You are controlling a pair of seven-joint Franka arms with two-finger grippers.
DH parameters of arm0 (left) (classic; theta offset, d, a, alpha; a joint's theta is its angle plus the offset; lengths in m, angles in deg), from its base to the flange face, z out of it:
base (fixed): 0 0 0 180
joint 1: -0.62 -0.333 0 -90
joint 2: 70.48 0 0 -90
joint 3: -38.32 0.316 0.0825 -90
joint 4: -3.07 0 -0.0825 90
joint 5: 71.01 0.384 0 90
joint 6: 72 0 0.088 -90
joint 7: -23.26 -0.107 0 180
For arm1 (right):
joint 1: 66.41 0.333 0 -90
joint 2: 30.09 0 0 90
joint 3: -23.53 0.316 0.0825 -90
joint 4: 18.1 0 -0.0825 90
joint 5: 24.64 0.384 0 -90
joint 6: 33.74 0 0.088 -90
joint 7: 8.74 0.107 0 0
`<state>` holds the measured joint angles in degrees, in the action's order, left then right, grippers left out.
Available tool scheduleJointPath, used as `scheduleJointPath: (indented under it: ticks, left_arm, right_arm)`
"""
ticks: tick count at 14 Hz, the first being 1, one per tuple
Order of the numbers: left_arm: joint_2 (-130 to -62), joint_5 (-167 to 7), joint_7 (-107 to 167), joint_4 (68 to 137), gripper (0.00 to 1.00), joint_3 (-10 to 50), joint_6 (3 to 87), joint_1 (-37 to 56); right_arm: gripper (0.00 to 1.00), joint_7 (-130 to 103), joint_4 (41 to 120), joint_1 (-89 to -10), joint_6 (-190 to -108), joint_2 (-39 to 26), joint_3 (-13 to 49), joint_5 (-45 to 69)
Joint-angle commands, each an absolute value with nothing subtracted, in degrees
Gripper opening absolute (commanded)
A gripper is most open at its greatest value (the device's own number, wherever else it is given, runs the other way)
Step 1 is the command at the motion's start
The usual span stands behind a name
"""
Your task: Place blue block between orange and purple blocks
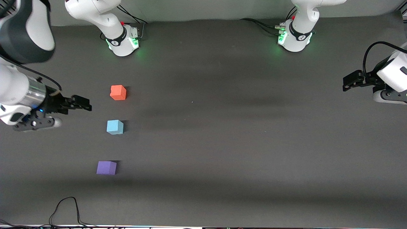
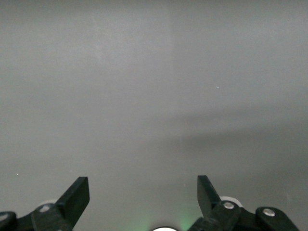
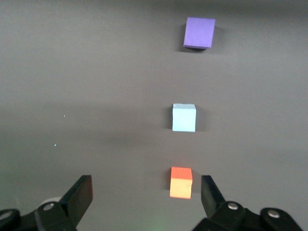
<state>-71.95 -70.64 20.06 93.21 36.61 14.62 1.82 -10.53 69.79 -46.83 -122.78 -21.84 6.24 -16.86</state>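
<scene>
I see the small sky-blue matte cube (image 1: 114,127) on the tabletop (image 1: 222,127) already between the orange-red matte cube (image 1: 118,92) and the violet-purple matte cube (image 1: 106,167); the right gripper (image 1: 83,105) high above the tabletop and the waiting left gripper (image 1: 347,84), well apart from it, both have jaws wide open and empty.

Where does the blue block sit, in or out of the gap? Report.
In: the blue block rests on the table between the orange block and purple block, touching neither.

A dark grey matte table (image 1: 222,127) is seen, crossed by soft shadow bands. A pale wall (image 1: 206,9) is met at its far edge. Black cables (image 1: 63,210) are laid at the near edge.
</scene>
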Motion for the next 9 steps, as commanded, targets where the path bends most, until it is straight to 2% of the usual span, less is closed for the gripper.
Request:
scheduleJointPath:
  ticks: [1, 3, 6, 9]
  left_arm:
    - [-71.7, -71.2, 20.2, 92.7, 1.0, 36.8, 14.1, 1.9]
    - [-71.6, -71.2, 20.2, 92.7, 1.0, 36.8, 14.1, 1.9]
    - [-71.7, -71.2, 20.2, 92.8, 1.0, 36.8, 14.2, 1.9]
    - [-71.7, -71.2, 20.2, 92.9, 1.0, 36.8, 14.3, 1.9]
  right_arm:
    - [1.0, -8.7, 78.5, -56.9, -123.9, -29.9, 16.6, -20.5]
    - [1.0, -8.6, 81.9, -62.0, -125.4, -32.7, 22.1, -23.4]
    - [1.0, -8.6, 89.2, -62.9, -132.2, -36.6, 22.6, -23.7]
    - [1.0, -8.2, 89.3, -62.6, -132.0, -37.3, 22.5, -23.7]
